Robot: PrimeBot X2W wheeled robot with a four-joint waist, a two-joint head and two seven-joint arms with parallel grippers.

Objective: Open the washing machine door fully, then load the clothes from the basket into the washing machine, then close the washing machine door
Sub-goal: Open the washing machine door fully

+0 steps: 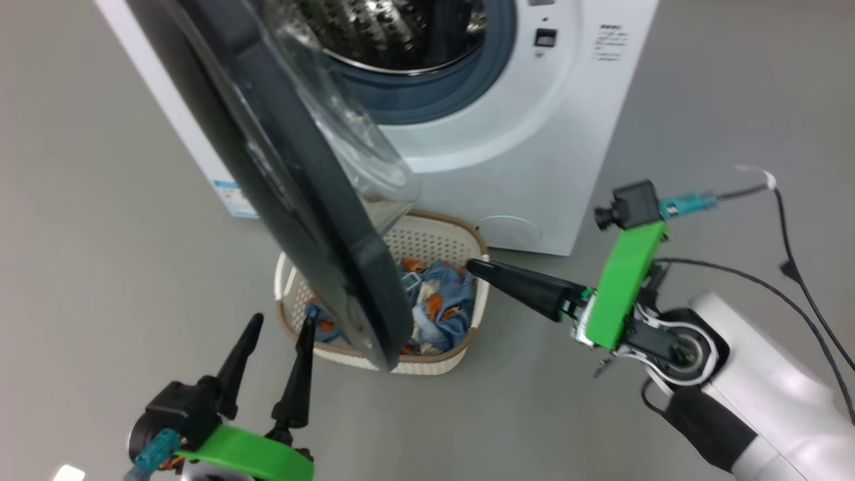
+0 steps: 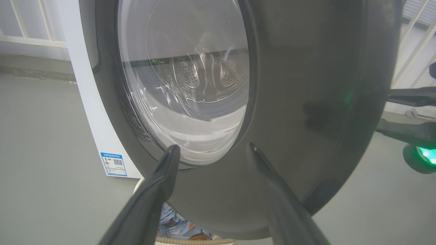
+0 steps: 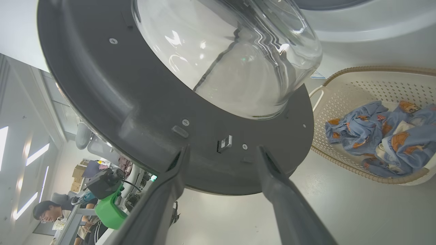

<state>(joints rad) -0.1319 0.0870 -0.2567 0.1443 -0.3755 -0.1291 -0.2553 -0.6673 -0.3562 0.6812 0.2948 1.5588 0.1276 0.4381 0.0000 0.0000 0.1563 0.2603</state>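
Over the basket [image 1: 441, 244], washing machine door [image 1: 294, 200] (half-open).

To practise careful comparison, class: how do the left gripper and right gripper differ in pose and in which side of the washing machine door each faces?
The left gripper points up the head view; the right gripper points sideways toward the basket. The left gripper faces the glossy outer face of the washing machine door; the right gripper faces its inner side with the bulging glass. Both are open and empty.
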